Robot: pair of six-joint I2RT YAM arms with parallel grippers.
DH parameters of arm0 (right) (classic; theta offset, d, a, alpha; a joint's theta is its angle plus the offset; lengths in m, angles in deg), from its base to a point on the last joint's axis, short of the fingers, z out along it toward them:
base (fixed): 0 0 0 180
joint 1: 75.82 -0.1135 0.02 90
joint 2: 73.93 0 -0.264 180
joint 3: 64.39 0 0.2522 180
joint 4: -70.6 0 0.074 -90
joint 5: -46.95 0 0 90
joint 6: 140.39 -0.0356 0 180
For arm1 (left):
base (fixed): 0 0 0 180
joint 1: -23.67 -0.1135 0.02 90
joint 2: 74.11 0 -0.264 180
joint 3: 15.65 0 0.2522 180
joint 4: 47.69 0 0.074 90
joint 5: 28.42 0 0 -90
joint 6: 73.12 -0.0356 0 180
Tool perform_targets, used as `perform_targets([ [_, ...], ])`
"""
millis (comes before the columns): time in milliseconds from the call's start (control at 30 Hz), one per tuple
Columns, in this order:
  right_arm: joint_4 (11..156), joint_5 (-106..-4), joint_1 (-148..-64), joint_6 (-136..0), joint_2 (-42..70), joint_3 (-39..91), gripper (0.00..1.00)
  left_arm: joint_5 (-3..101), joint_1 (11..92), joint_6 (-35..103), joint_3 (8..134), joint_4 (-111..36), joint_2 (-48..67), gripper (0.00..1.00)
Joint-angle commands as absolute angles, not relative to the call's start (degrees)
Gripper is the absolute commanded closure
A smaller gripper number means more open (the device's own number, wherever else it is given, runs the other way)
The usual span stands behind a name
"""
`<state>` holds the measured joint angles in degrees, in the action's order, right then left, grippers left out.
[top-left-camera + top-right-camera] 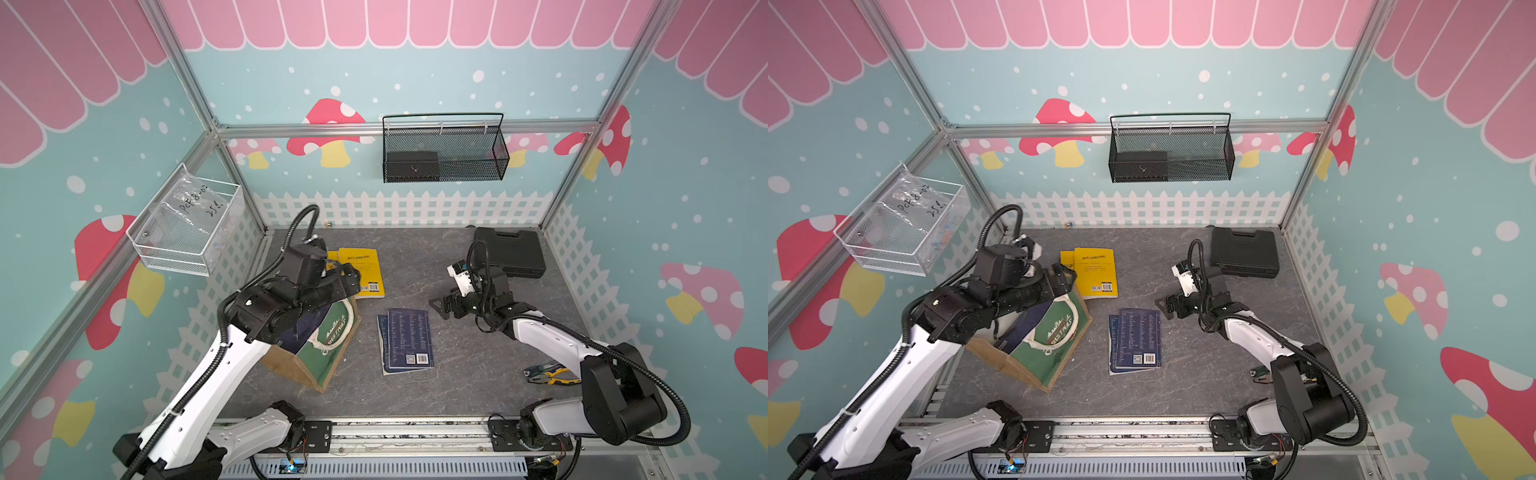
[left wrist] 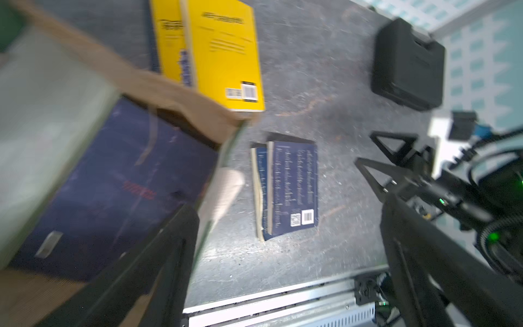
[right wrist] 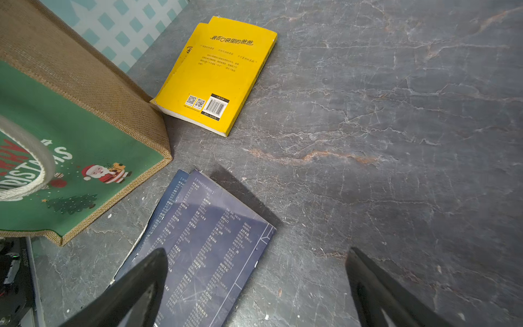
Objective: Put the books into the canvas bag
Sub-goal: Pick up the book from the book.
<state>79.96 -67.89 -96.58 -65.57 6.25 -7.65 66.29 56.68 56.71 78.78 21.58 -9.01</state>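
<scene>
The canvas bag (image 1: 328, 357) (image 1: 1050, 353) leans at the left of the table, green "Christmas" panel facing up. A navy book (image 2: 113, 184) lies inside it, partly hidden by my left arm in both top views. My left gripper (image 1: 351, 276) (image 2: 290, 203) hangs open and empty over the bag's far rim. Two yellow books (image 1: 361, 270) (image 3: 215, 76) lie overlapped just behind the bag. Two navy books (image 1: 407, 340) (image 3: 203, 243) lie overlapped mid-table. My right gripper (image 1: 440, 305) (image 3: 257, 252) is open and empty just right of the navy books.
A thick black plastic case (image 1: 509, 251) sits at the back right corner. Yellow-handled pliers (image 1: 548, 372) lie by the right arm's base. A white wire basket (image 1: 187, 224) hangs on the left wall and a black mesh basket (image 1: 444, 151) on the back wall.
</scene>
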Motion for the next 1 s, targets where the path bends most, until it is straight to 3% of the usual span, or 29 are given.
perform_targets([
  [0,81.5,-67.4,-97.1,-67.6,7.5,-6.6,0.00,61.4,62.8,51.3,81.4,16.5,-4.0,0.02],
  [100,83.1,-65.4,-97.1,-68.2,7.8,-7.0,0.01,61.2,67.8,50.9,80.4,12.7,0.1,0.02],
  [333,83.6,-65.9,-97.1,-69.0,6.4,-10.5,0.00,57.8,70.0,57.9,70.1,-0.4,7.9,0.02],
  [967,76.8,-75.4,-97.9,-69.6,8.4,-18.3,0.00,59.2,69.5,64.0,55.4,-11.9,17.2,0.03],
])
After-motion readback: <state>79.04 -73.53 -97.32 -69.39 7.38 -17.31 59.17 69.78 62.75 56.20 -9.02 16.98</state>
